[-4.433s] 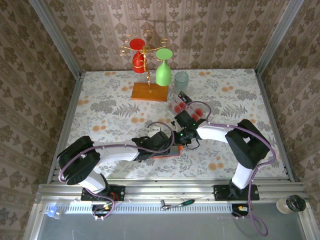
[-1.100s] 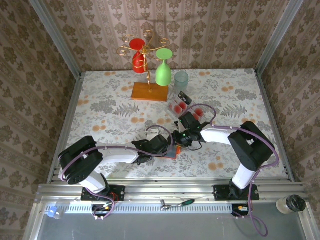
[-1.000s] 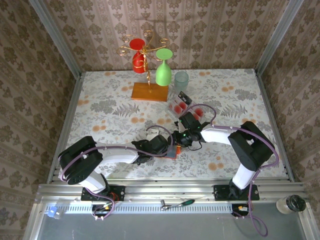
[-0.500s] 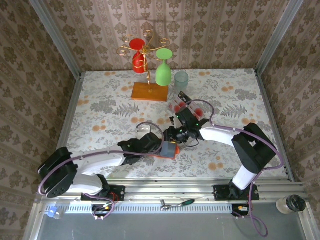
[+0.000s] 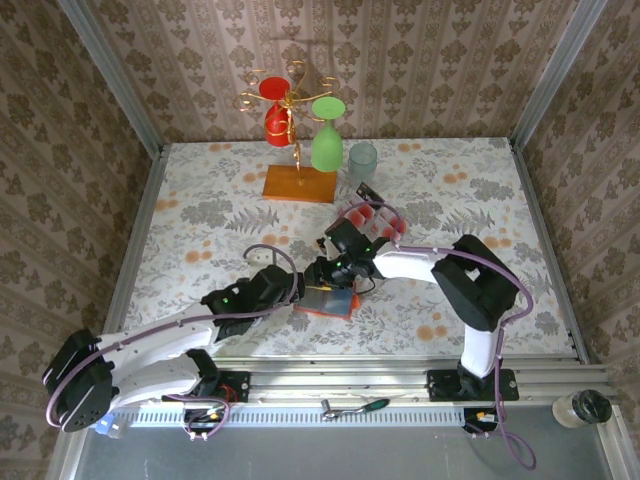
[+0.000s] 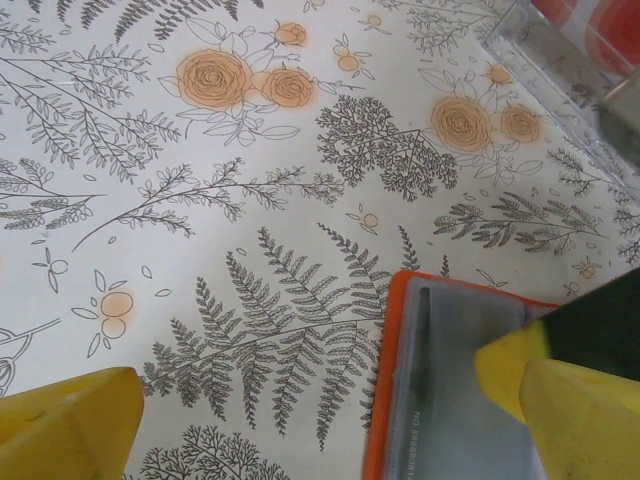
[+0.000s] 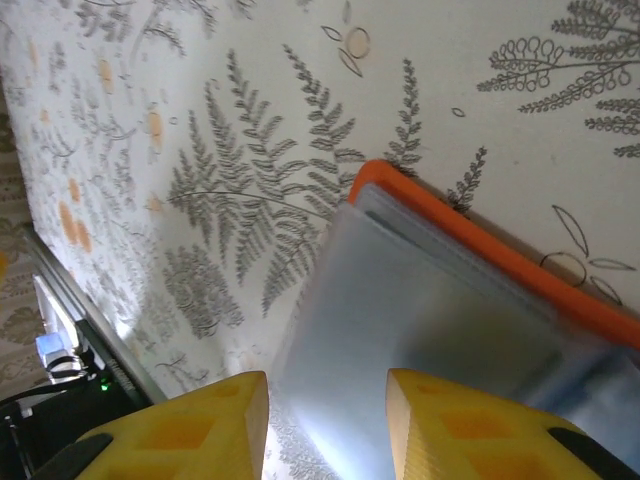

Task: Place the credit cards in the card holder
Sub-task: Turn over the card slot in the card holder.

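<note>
You have two white and black robot arms, one left arm (image 5: 160, 340) and one right arm (image 5: 470, 285), and two claws, a left claw (image 6: 300, 400) and a right claw (image 7: 325, 415), each with two yellow fingers (image 6: 60, 425). On the floral-patterned surface (image 5: 200, 200) you have one small orange-red squarish card holder (image 5: 328, 301). The white credit cards with red blobs (image 5: 372, 216) are bunched too closely to count. There is one gold wire glass rack with an orange wooden base (image 5: 298, 184), two stemmed glasses, one red glass (image 5: 277, 120) and one green glass (image 5: 326, 148), and one pale translucent tumbler (image 5: 362, 160). There is also one green-handled tool (image 5: 352, 407) and one dark-lidded jar (image 5: 580, 408).
</note>
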Available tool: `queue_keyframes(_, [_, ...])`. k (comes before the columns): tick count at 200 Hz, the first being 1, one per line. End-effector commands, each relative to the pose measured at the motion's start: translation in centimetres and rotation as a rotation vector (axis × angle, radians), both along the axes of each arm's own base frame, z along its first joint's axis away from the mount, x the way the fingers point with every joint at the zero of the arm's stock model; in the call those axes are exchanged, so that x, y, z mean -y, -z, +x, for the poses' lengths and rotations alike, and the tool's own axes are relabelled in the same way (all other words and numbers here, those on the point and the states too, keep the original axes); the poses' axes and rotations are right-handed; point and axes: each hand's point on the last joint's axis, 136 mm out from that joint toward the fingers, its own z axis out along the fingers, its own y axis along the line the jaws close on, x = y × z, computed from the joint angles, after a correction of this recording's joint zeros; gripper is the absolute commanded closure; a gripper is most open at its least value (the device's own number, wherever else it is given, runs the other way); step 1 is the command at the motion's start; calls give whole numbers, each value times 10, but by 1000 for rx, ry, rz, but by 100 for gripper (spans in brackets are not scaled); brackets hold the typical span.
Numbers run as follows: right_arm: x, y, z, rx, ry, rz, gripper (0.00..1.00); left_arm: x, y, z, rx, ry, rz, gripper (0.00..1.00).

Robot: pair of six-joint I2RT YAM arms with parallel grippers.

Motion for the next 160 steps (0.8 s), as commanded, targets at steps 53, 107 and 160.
queue_keyframes(53, [-8, -30, 14, 55, 17, 58, 63, -14, 13, -3, -19, -29, 24, 1])
queue_keyframes(107, [42, -56, 7, 137, 68, -45, 63, 5, 12, 4, -33, 26, 46, 0])
queue_keyframes(160, [118, -26, -21, 202, 77, -355, 61, 36, 0, 18, -17, 113, 89, 0])
